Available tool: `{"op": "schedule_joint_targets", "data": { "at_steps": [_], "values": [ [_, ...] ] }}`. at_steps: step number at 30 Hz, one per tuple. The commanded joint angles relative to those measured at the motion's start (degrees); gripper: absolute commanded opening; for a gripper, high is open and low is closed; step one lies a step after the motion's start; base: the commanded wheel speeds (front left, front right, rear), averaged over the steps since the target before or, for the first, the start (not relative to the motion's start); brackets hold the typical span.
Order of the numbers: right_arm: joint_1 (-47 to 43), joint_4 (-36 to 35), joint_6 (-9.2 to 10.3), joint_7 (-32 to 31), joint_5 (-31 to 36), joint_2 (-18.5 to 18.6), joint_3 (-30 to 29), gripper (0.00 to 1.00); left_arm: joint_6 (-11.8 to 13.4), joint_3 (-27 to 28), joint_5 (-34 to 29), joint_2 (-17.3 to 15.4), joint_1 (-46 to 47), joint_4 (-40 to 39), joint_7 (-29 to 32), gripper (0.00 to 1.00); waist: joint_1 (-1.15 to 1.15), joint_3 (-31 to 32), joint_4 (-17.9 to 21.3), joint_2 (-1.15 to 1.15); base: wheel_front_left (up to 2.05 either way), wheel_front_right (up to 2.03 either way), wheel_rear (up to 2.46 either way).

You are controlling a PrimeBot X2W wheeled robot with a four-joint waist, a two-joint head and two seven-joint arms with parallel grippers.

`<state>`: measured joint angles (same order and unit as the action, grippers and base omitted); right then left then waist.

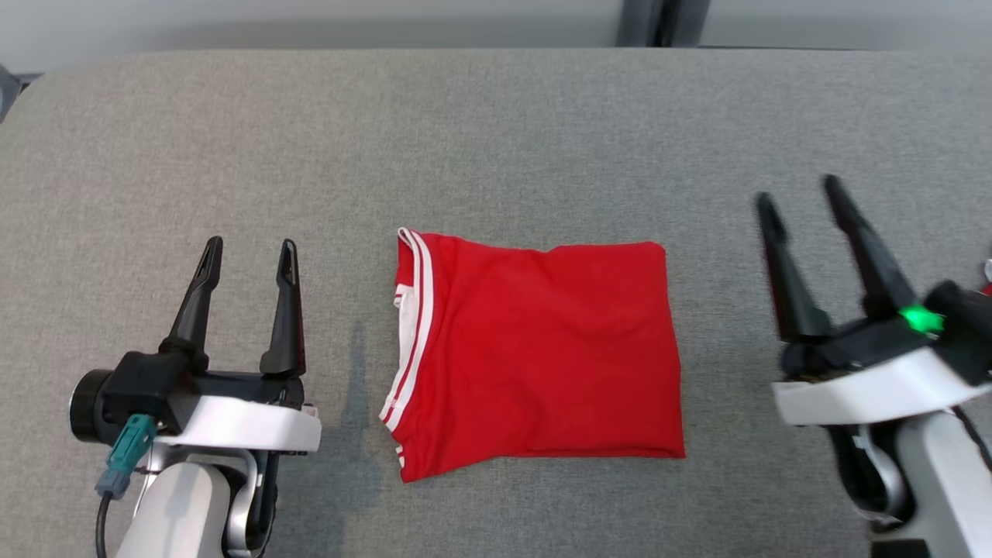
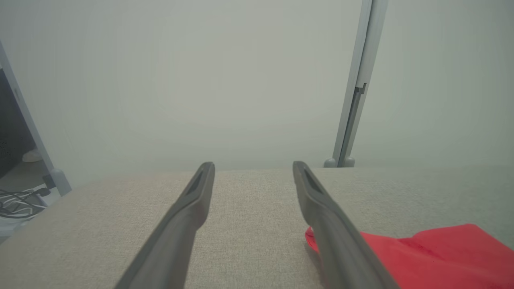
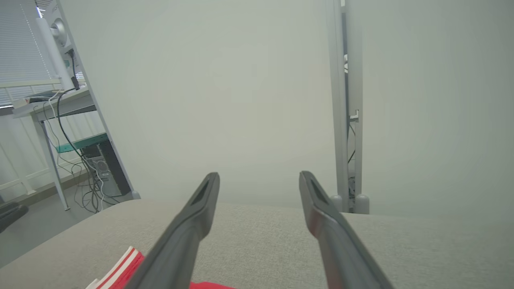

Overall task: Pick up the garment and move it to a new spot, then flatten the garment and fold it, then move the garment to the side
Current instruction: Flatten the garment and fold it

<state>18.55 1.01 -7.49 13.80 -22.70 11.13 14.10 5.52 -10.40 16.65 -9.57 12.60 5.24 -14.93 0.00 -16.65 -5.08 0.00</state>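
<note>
The red garment point(image 1: 535, 356) lies folded into a rough rectangle in the middle of the grey table point(image 1: 496, 139), its white-striped edge on the left. My left gripper point(image 1: 250, 246) stands open to the left of it, apart from the cloth, nothing between its fingers. To the garment's right, my right gripper point(image 1: 798, 191) is open and empty as well, tilted a little leftward. Beside the open left gripper point(image 2: 253, 164), the left wrist view has a red corner of the garment point(image 2: 433, 257) at the lower right. The garment's striped edge point(image 3: 122, 267) lies low left of the open right gripper point(image 3: 259, 175).
A pale partition wall with a grey post point(image 2: 355, 100) stands behind the table's far edge. Off the table's left end are a desk and loose cables point(image 3: 76, 160). A small red and white thing point(image 1: 988, 279) peeks in at the head view's right edge.
</note>
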Motion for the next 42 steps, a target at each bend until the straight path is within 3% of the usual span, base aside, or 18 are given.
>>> {"op": "schedule_joint_targets", "data": {
  "at_steps": [1,9,25,42],
  "values": [
    [-1.9,-1.1,-0.01,-0.8,1.2,0.4,-2.2,1.0,0.2,0.5,0.3,-0.3,-0.7,-0.3,-0.2,1.0,0.0,1.0,0.8,0.0,0.0,0.0,0.0],
    [-10.5,-3.2,-0.01,-4.5,4.2,0.7,-11.7,1.0,0.3,1.9,1.0,-1.5,-3.7,-0.4,-0.2,1.0,0.0,5.5,2.3,0.0,0.0,0.0,0.0],
    [-19.5,0.6,-0.01,-7.0,4.4,0.6,-12.5,1.0,-2.0,0.0,0.1,-6.2,-11.1,0.6,1.9,1.0,0.0,15.9,3.0,0.0,0.0,0.0,0.0],
    [-23.6,-0.9,-0.01,-8.6,5.0,-0.9,-14.8,1.0,-0.6,-0.7,0.9,-7.4,-15.6,-2.0,5.1,1.0,0.0,18.9,3.1,0.0,0.0,0.0,0.0]
  ]
}}
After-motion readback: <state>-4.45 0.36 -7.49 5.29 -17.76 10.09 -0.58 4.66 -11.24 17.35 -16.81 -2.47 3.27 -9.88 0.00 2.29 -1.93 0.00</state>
